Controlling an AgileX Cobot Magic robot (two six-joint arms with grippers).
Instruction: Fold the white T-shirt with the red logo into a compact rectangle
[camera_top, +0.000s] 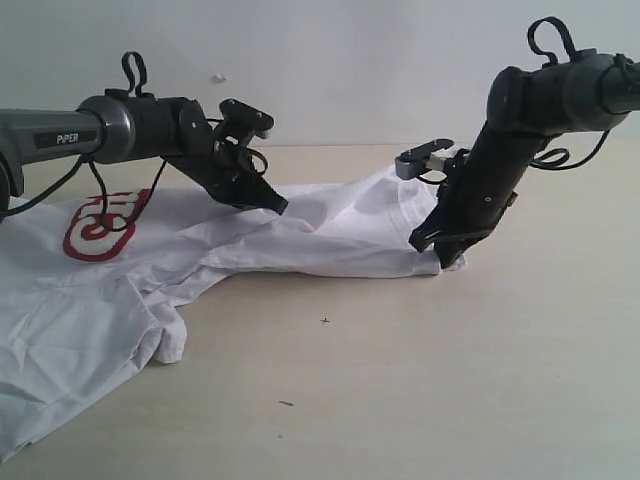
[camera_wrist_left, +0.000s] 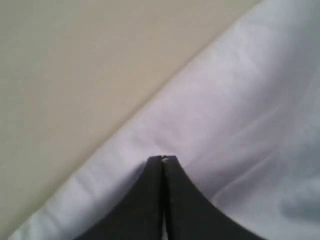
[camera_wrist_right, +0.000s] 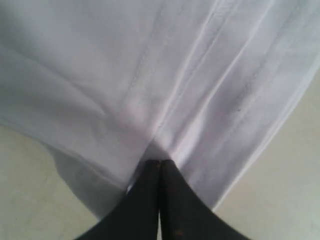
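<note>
The white T-shirt (camera_top: 90, 310) lies partly spread on the left of the table, with one part drawn out as a folded band toward the right. The red logo (camera_top: 98, 228) shows only partly at the far left, behind the left arm's cable. My left gripper (camera_top: 278, 205) is shut on a raised ridge of the shirt near the middle. In the left wrist view its tips (camera_wrist_left: 162, 159) meet on white cloth (camera_wrist_left: 240, 100). My right gripper (camera_top: 436, 250) is shut on the shirt's right end, where the cloth (camera_wrist_right: 125, 75) puckers at its tips (camera_wrist_right: 160, 161).
The beige table (camera_top: 450, 380) runs bare in front of and to the right of the shirt, with two small dark marks (camera_top: 325, 321) on it. A plain white wall stands behind.
</note>
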